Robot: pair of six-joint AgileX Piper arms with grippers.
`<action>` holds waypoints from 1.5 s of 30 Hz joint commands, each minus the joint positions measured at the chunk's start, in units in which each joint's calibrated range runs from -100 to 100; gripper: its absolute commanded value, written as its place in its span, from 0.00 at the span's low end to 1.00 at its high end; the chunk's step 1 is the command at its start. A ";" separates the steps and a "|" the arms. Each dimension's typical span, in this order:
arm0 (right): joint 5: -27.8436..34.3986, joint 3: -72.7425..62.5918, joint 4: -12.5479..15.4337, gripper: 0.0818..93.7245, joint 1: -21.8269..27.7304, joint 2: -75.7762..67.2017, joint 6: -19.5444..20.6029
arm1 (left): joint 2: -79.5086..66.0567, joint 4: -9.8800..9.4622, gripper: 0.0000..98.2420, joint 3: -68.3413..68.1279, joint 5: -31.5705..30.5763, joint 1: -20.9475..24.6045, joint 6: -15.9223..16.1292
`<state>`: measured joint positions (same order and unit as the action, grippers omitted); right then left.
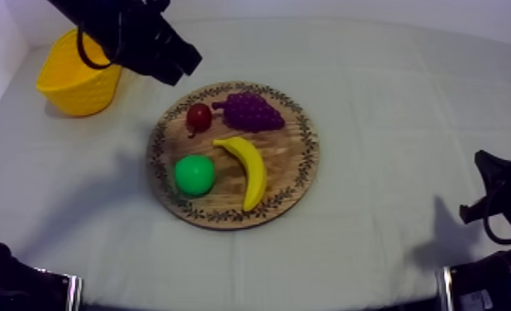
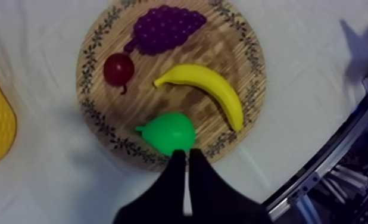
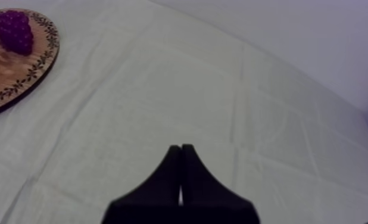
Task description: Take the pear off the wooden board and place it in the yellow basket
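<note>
The green pear (image 1: 194,174) lies on the near left part of the round wooden board (image 1: 296,178), beside the banana (image 1: 246,169). My left gripper (image 2: 185,155) hangs shut above the table with nothing in it, its tips well short of the pear (image 2: 168,132). From above, the left arm (image 1: 143,37) reaches in between the yellow basket (image 1: 77,74) and the board's far left rim. My right gripper (image 3: 180,149) is shut on nothing over bare cloth, well away from the board (image 3: 19,77).
Purple grapes (image 1: 250,112) and a small red fruit (image 1: 198,117) sit on the board's far half. The basket stands at the far left corner, near the white wall. My right arm (image 1: 499,198) rests low at the right edge.
</note>
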<state>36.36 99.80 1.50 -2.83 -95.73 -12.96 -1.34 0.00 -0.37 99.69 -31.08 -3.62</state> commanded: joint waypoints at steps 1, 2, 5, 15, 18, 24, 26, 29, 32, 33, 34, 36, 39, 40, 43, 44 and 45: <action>0.02 -0.02 -0.01 0.00 0.00 -0.03 0.00 | 0.29 0.54 0.00 0.21 0.06 -0.37 13.05; 0.02 -0.02 -0.01 0.00 0.00 -0.03 0.00 | 0.44 0.79 0.00 0.29 0.06 -0.52 15.26; 0.02 -0.02 -0.01 0.00 0.00 -0.03 0.00 | 0.66 1.31 0.00 -0.12 0.07 -0.74 20.95; 0.02 -0.02 -0.01 0.00 0.00 -0.03 0.00 | 0.65 1.72 0.00 -0.44 0.07 -0.19 27.23; 0.02 -0.02 -0.01 0.00 0.00 -0.03 0.00 | 0.55 1.13 0.03 -1.58 0.07 -0.04 26.07; 0.02 -0.02 -0.01 0.00 0.00 -0.03 0.00 | 0.29 -0.02 0.27 -3.98 0.07 0.41 24.73; 0.02 -0.02 -0.01 0.00 0.00 -0.03 0.00 | 0.09 -0.51 0.37 -4.89 0.07 0.55 24.33; 0.02 -0.02 -0.01 0.00 0.00 -0.03 0.00 | -0.35 -1.00 0.49 -6.16 0.07 0.60 24.04; 0.02 -0.02 -0.01 0.00 0.00 -0.03 0.00 | -0.70 -1.19 0.58 -6.67 0.07 0.53 24.07; 0.02 -0.02 -0.01 0.00 0.00 -0.03 0.00 | -0.80 -1.24 0.59 -6.70 0.07 0.52 24.03; 0.02 -0.02 -0.01 0.00 0.00 -0.03 0.00 | -0.87 -1.28 0.61 -6.66 0.07 0.51 24.01; 0.02 -0.02 -0.01 0.00 0.00 -0.03 0.00 | -1.00 -1.37 0.65 -6.49 0.07 0.46 24.10; 0.02 -0.02 -0.01 0.00 0.00 -0.03 0.00 | -0.99 -1.93 0.72 -6.78 0.07 0.07 23.91; 0.02 -0.02 -0.01 0.00 0.00 -0.03 0.00 | -0.98 -2.22 0.75 -7.11 0.07 -0.13 23.64; 0.02 -0.02 -0.01 0.00 0.00 -0.03 0.00 | -0.93 -2.82 0.84 -7.70 0.07 -0.91 22.94; 0.02 -0.02 -0.01 0.00 0.00 -0.03 0.00 | -0.91 -2.94 0.86 -7.72 0.07 -1.16 22.70; 0.02 -0.02 -0.01 0.00 0.00 -0.03 0.00 | -0.84 -3.03 0.87 -7.77 0.07 -1.34 22.42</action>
<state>36.36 99.80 1.50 -2.83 -95.73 -12.96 -2.30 -2.93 -8.11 99.70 -32.30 19.10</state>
